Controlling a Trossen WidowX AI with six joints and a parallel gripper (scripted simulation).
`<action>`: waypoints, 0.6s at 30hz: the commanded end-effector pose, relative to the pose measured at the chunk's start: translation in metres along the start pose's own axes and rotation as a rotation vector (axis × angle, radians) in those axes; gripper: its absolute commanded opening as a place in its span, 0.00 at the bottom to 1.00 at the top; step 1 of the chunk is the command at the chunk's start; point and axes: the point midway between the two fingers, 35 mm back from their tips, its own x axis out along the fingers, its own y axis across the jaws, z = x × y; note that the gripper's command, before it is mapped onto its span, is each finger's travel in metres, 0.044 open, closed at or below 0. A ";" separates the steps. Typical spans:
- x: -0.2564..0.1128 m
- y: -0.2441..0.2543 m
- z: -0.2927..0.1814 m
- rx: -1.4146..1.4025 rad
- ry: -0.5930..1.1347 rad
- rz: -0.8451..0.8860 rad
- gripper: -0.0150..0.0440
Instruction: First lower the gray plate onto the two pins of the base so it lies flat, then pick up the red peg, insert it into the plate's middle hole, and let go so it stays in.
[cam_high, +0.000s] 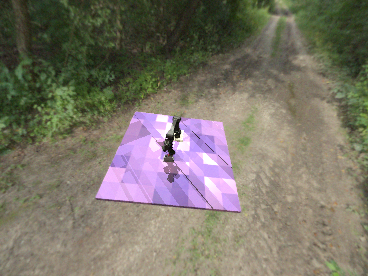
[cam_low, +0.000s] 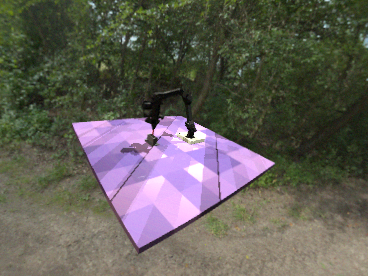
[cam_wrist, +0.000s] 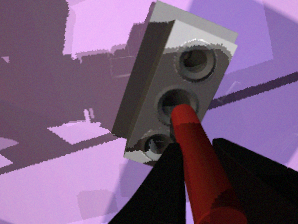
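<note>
The red peg (cam_wrist: 189, 134) (cam_low: 153, 132) is held between the fingers of my gripper (cam_wrist: 195, 150) (cam_low: 153, 129), which is shut on it. The peg's free end overlaps the near side of the middle hole in the wrist view; its height above the hole is hard to tell. The gray plate (cam_wrist: 212, 87) (cam_high: 169, 159) lies flat on the base (cam_wrist: 200, 19), with three holes in a row. The outer holes show rounded shapes inside, apparently the pins. My gripper is directly above the plate in the exterior view, where plate and base look like one small dark block (cam_low: 151, 140).
The arm's pale mounting plate (cam_low: 195, 140) stands on the purple patterned table (cam_low: 165, 200) (cam_high: 117, 185), behind the gray plate in the top view. The arm's shadow falls across the table beside the base. The table's edges are well away from the gripper.
</note>
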 end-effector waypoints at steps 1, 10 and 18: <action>-0.002 0.001 0.001 -0.004 -0.005 0.003 0.25; -0.002 0.001 0.001 -0.004 -0.005 0.003 0.25; -0.002 0.001 0.003 -0.004 -0.005 0.003 0.25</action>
